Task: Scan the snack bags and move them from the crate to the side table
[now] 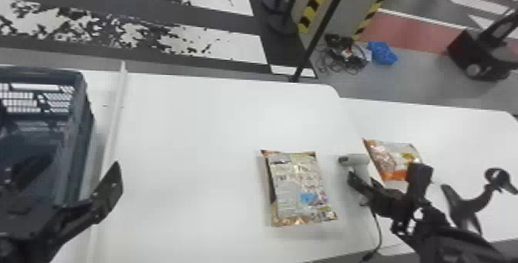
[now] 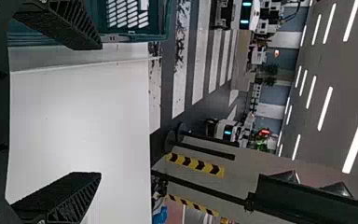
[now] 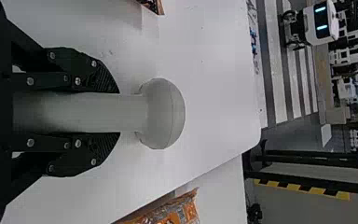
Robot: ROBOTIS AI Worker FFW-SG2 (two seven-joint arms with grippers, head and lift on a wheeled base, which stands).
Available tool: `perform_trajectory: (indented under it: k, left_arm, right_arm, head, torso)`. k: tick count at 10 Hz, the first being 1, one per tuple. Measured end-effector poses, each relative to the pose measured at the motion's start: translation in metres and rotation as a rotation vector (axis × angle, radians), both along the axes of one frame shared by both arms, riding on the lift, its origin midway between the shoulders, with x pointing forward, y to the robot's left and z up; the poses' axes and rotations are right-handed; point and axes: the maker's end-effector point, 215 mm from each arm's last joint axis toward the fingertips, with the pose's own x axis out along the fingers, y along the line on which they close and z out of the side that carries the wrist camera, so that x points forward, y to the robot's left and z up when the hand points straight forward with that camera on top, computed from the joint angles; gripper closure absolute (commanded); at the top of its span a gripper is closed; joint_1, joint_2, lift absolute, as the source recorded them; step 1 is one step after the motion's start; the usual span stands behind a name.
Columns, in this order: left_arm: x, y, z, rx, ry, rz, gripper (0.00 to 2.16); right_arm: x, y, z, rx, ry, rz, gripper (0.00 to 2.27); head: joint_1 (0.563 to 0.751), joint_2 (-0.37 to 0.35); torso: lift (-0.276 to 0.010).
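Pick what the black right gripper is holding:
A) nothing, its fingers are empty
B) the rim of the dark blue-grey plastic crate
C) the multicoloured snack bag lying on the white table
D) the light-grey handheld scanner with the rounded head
D: the right gripper has a finger pressed on each side of the light-grey scanner's handle.

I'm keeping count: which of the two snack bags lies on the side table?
The bag with the broad orange edge, right of the scanner. The other bag lies left of it, on the table nearer the crate.
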Motion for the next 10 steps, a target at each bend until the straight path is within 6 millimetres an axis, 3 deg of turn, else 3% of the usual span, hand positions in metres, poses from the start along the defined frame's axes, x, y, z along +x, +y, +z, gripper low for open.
perform_trajectory:
  k: [1,3,4,6,7,9,10]
  left_arm:
    - [0.000,0.000,-0.001,0.002,0.004,-0.002,0.02]
    - [-0.002,-0.001,-0.004,0.006,0.019,-0.004,0.02]
    - [-0.002,-0.001,-0.004,0.005,0.022,-0.005,0.02]
    - [-0.003,-0.002,-0.004,0.004,0.024,-0.005,0.02]
    - [-0.003,-0.002,-0.004,0.003,0.024,-0.005,0.02]
    - [-0.003,-0.002,-0.005,0.001,0.025,0.001,0.02]
    - [-0.003,-0.002,-0.007,0.002,0.028,0.002,0.02]
  right_arm:
    - [0.000,0.001,-0.003,-0.001,0.001,0.003,0.05]
    - [0.002,0.001,0.000,-0.012,-0.020,0.010,0.02]
    - [0.005,0.002,0.013,-0.027,-0.055,0.021,0.06]
    - [0.005,0.008,0.073,0.000,-0.177,0.070,0.06]
    - [-0.002,0.018,0.103,0.116,-0.212,0.126,0.06]
    - [-0.009,0.036,0.130,0.293,-0.163,0.226,0.06]
    - [-0.012,0.052,0.126,0.356,-0.104,0.267,0.07]
  head:
    - [0.695,-0.350]
    - [0.695,-0.350]
    - [0.695,-0.350]
    - [0.695,-0.350]
    - [0.695,-0.350]
    - [0.695,-0.350]
    - [0.695,-0.350]
  torso:
    - [-0.087]
    - [-0.087]
    - [-0.087]
    - [-0.087]
    - [-0.087]
    - [-0.087]
    - [-0.087]
